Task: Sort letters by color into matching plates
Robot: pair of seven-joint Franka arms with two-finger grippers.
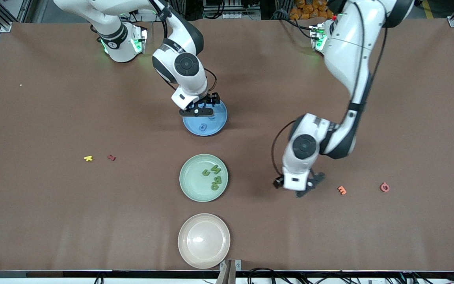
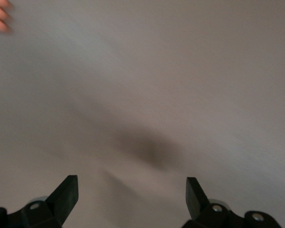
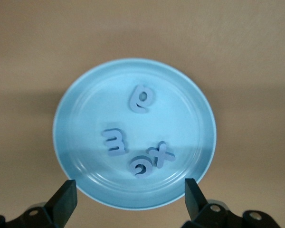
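Brown table (image 1: 53, 217) carries three plates; cream plate (image 1: 203, 240) bare; green plate (image 1: 203, 178) holds four green letters (image 1: 212, 176); blue plate (image 3: 135, 133), half-hidden under the released right gripper (image 3: 131, 195), holds four blue letters (image 3: 140, 135); left gripper (image 2: 132, 194) spread over bare tabletop beside the orange letter (image 1: 342, 190)

Three plates line the table's middle: one plate (image 1: 205, 123) farthest from the front camera holding four letters (image 3: 141, 140), a second plate (image 1: 203, 178) nearer with four letters (image 1: 212, 176), a third plate (image 1: 203, 240) nearest. Stray letters (image 1: 99, 158) lie toward either end.
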